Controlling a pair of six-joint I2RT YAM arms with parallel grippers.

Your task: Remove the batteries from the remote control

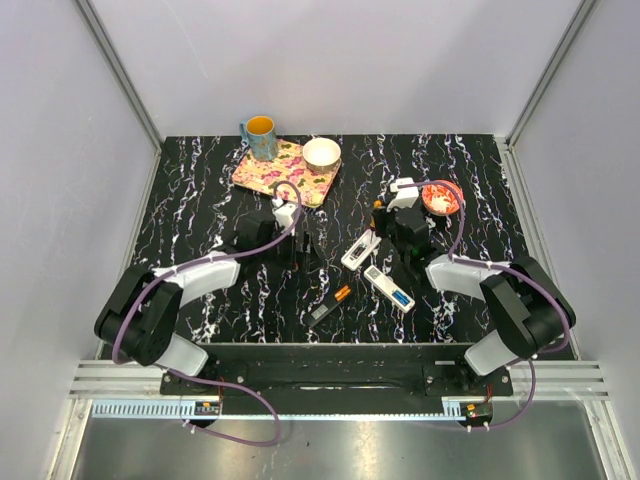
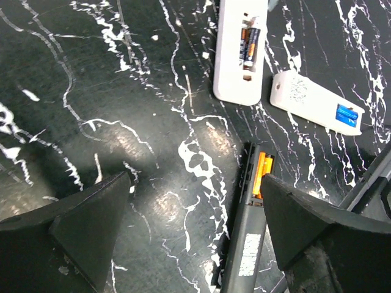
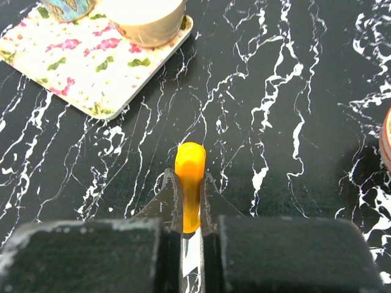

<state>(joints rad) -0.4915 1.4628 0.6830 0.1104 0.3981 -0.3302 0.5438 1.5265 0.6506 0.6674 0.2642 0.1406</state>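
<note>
Left gripper (image 2: 195, 183): yours, spread wide; batteries (image 2: 263, 174) sat in dark remote (image 2: 244, 244) at its 3 o'clock. Right gripper (image 3: 190, 190): clenched on orange piece (image 3: 190, 162), identity unclear. Risk: off-centre closing might have shoved remote aside.

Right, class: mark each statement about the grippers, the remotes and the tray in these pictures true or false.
1. The left gripper is open. True.
2. The right gripper holds nothing. False: it is shut on an orange-tipped tool.
3. The dark remote has orange batteries in it. True.
4. The mug stands beside the flowered tray. False: it stands on the tray.
</note>
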